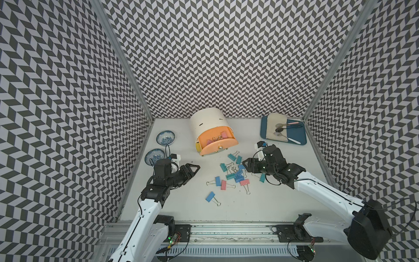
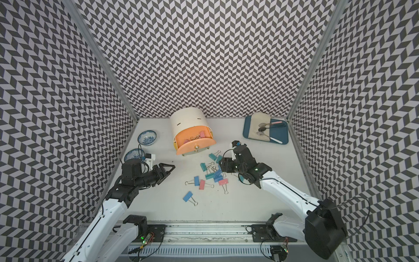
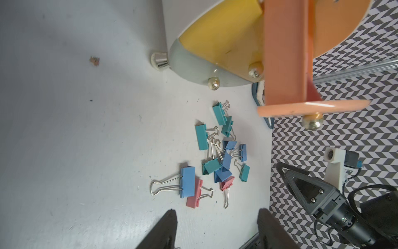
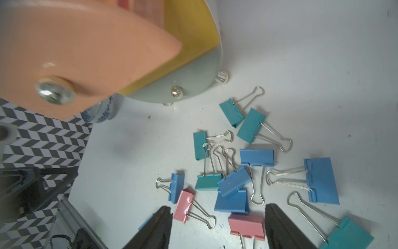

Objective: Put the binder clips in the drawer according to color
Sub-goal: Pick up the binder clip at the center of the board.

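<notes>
- In both top views, the drawer cabinet (image 1: 205,123) (image 2: 188,121) stands at the back of the bench (image 1: 272,204). Its salmon top drawer (image 1: 217,146) is open, and pink clips (image 1: 223,135) lie inside it.
- The loose binder clips (image 1: 235,174) (image 2: 215,175) lie heaped on the bench just in front of the cabinet, with blue, teal and pink mixed. One blue clip (image 1: 210,196) lies alone, farther out from the cabinet than the heap.
- The right jaws hover at the heap's edge, in front of the cabinet. The left jaws hover in front of the cabinet on the robot's left, well apart from the heap.
- In the left wrist view, the left jaws stand wide apart with nothing between the fingertips (image 3: 165,228). The heap (image 3: 224,159) lies beyond them, in front of the cabinet's yellow drawer front (image 3: 215,38).
- In the right wrist view, the right jaws stand wide apart and grip nothing. A pink clip (image 4: 246,225) lies flat on the bench between the fingertips (image 4: 277,226), just beside one of them. I cannot tell whether it touches that fingertip. A second pink clip (image 4: 184,205) lies near the other fingertip, on the cabinet side.
</notes>
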`<state>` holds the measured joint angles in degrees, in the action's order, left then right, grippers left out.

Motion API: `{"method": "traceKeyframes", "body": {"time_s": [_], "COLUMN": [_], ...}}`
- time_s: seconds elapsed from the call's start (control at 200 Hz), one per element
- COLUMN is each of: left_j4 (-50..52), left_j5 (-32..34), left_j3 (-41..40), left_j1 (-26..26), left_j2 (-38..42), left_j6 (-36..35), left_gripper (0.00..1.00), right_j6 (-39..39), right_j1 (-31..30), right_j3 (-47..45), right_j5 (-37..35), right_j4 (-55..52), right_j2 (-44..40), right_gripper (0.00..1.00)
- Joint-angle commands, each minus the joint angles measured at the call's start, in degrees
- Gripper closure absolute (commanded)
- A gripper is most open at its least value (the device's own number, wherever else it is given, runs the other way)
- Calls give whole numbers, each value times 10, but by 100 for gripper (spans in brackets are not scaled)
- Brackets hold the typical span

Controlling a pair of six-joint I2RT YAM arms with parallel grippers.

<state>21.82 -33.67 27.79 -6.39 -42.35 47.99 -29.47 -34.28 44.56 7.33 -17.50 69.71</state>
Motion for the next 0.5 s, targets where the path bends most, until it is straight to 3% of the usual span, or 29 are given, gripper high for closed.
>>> {"method": "traceKeyframes", "body": {"time_s": [0.0, 0.491], "left_j4": [-24, -93], "left_j5": [2, 9], "left_j3": [-33, -154], "left_j1": [-4, -55], "left_j2": [20, 67], "left_j6": [12, 72], "left_gripper": [37, 36], "right_j6": [-11, -17], "right_j1": [-8, -71], "right_j3": [-26, -54], "right_j5": [10, -38], "right_j4": [13, 19], "right_j2": [6, 90], "right_gripper": [28, 28]}}
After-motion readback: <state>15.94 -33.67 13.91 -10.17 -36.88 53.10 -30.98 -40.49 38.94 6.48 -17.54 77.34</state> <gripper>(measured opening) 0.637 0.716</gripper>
